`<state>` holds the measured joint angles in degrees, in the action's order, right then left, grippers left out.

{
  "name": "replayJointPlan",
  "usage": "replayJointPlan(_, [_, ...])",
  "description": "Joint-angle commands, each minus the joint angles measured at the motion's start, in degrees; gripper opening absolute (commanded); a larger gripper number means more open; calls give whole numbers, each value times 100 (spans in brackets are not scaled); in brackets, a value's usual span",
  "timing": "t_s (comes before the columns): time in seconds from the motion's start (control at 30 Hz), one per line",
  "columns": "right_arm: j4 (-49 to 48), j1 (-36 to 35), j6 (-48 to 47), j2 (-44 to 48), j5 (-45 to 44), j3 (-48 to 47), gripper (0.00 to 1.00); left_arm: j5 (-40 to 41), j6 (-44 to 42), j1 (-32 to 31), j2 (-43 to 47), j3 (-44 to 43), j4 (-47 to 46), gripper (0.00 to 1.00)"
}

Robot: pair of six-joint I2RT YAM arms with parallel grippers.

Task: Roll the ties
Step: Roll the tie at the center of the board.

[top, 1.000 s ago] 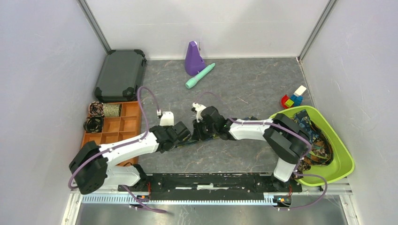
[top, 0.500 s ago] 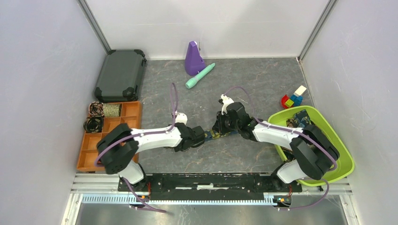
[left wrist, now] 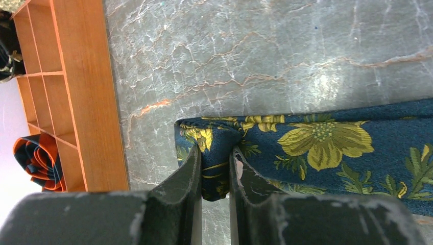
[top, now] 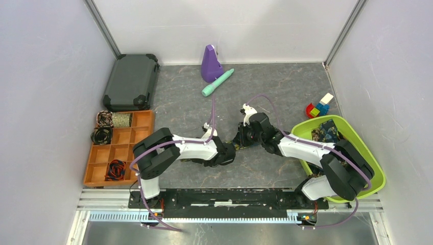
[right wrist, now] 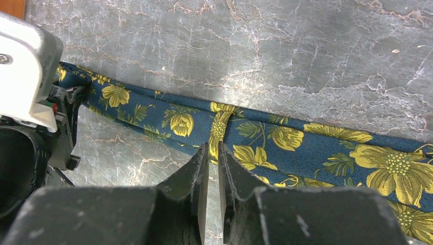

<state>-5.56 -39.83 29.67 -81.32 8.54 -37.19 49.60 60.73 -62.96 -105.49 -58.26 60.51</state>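
A grey marbled table (top: pixel 275 87) sits between pale walls. In the top view, an orange tray (top: pixel 143 121) of small compartments lies at its left edge. The far row holds a coiled brown tie (top: pixel 104 118) in the corner cell and an olive-patterned roll (top: pixel 122 119) in the next. A dark coil (top: pixel 102 136) fills a cell in the row in front of them. A black-red coil (top: pixel 117 169) sits in the nearest row. At the right edge, a lime-green bin (top: pixel 375 176) holds a loose heap of ties (top: pixel 327 131). At the back lie a dark case (top: pixel 131 80), a purple cone (top: pixel 209 64), a teal cylinder (top: pixel 217 82) and toy blocks (top: pixel 319 107). The left gripper (top: pixel 231 151) and the right gripper (top: pixel 239 143) meet near mid-table.

In the left wrist view, the left gripper's fingers (left wrist: pixel 190 171) stand narrow, pinching the end of a navy tie (left wrist: pixel 327 148) with yellow flowers. The tie lies flat on the table beside the tray. The black-red coil shows in a tray cell at the left of this view.

In the right wrist view, the right gripper's fingers (right wrist: pixel 201 168) are almost together, hovering over a raised fold of the same tie. The tie runs as a flat strip across the table towards the left gripper.
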Motion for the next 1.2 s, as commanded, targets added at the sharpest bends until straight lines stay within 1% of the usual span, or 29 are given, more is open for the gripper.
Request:
replayJointPlan(0.0, [-51, 28, -80, 201, -39, 35, 18, -786, -252, -23, -205, -32, -1158, 11])
replayJointPlan(0.07, [-50, 30, -70, 232, -32, 45, 18, -857, -264, -18, -302, -70, -1177, 16])
replayJointPlan(0.17, [-41, 28, -68, 261, -25, 45, 18, -930, -277, -17, -343, -71, -1187, 28])
replayJointPlan(0.37, [-39, 28, -42, 266, 7, -15, 17, -1084, -485, -21, -89, -32, -1292, 43])
replayJointPlan(0.4, [-41, 28, -37, 257, 31, -31, 17, -1089, -515, -20, -58, -36, -1292, 45])
replayJointPlan(0.8, [-30, 29, 58, 76, 115, -391, 16, -1010, -619, -22, 157, -418, -778, 52])
replayJointPlan(1.0, [-252, -28, 148, -319, 314, -453, 15, -1034, -657, -16, 309, -466, -692, 53])
replayJointPlan(1.17, [-572, -301, 304, -715, 490, -343, 14, -1032, -660, -21, 379, -480, -646, 53])
